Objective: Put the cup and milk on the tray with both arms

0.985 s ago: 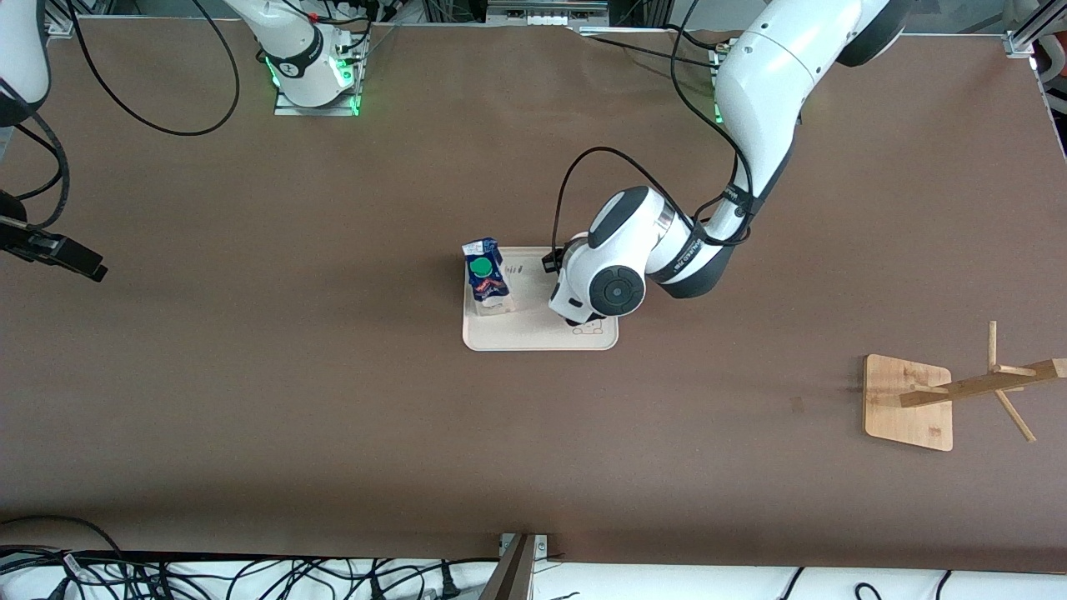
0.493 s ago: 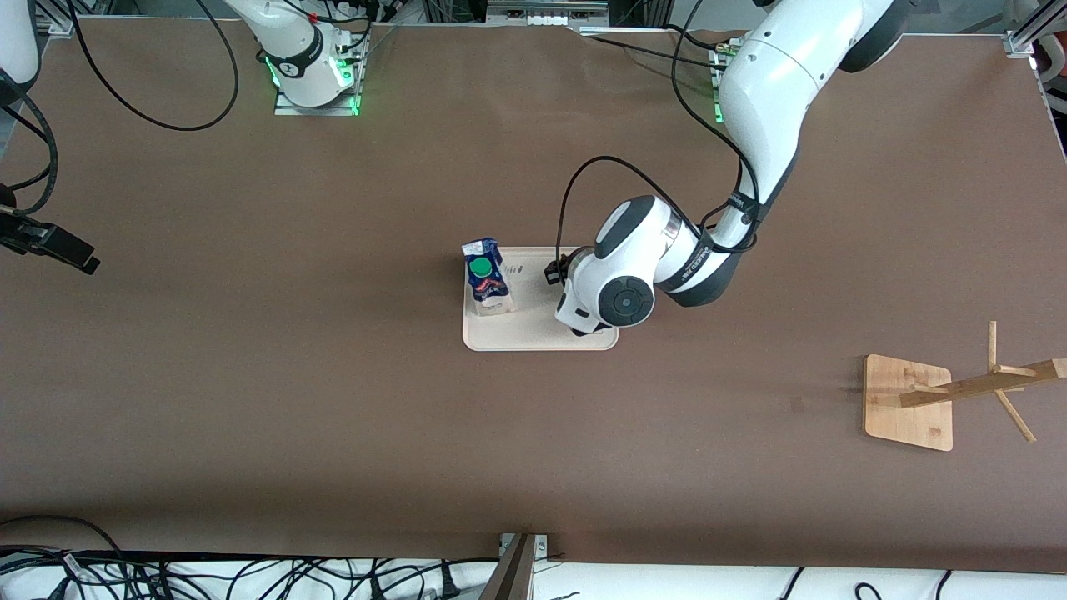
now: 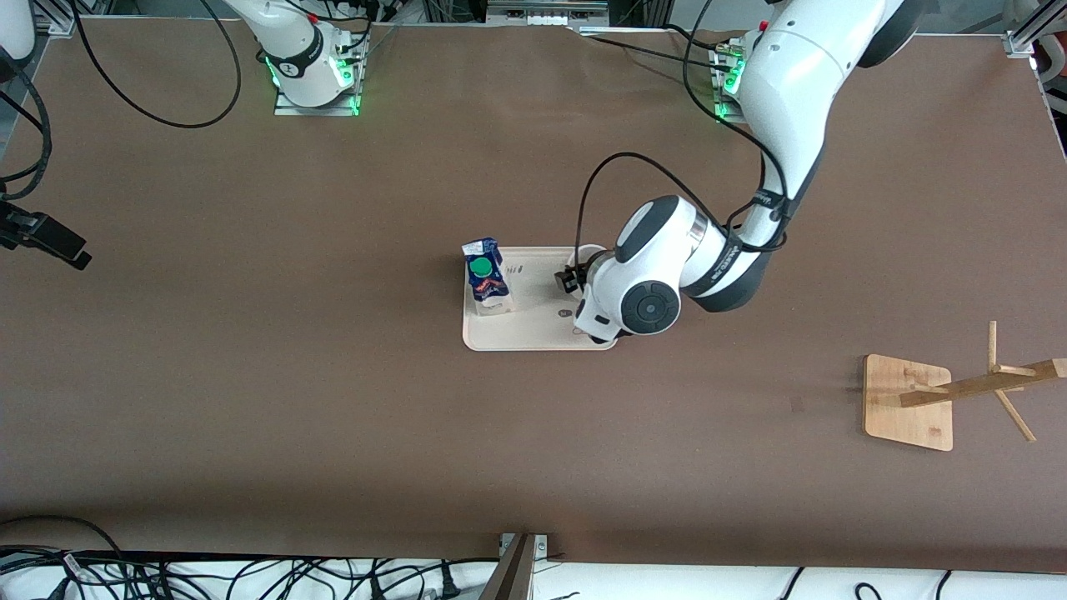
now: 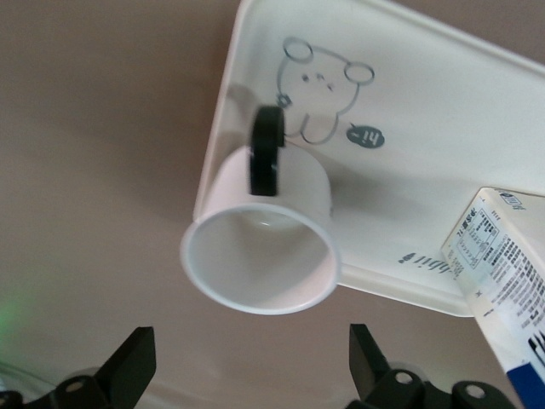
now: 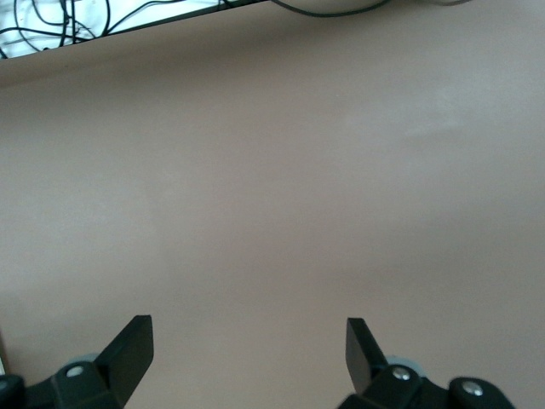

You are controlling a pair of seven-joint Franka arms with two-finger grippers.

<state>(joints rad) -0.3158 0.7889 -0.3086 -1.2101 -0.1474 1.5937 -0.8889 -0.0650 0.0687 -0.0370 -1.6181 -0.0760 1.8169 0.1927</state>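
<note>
Left wrist view: the tray [image 4: 443, 102] carries a small drawn animal, a "hi" bubble and script lettering by its rim. The cup [image 4: 266, 234] stands upright on it, free of the wide-open left gripper [image 4: 251, 375] above. The milk [image 3: 486, 279] stands at the tray's right-arm end. The right gripper [image 5: 247, 362], spread wide and empty, waits over bare table.

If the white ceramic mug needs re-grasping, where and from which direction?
Probably from above, one finger inside the white ceramic mug and one outside, pinching the rim wall. It stands upright on the cream tray, mouth open upward; the black loop handle is narrow. The left gripper hangs open over it.
</note>
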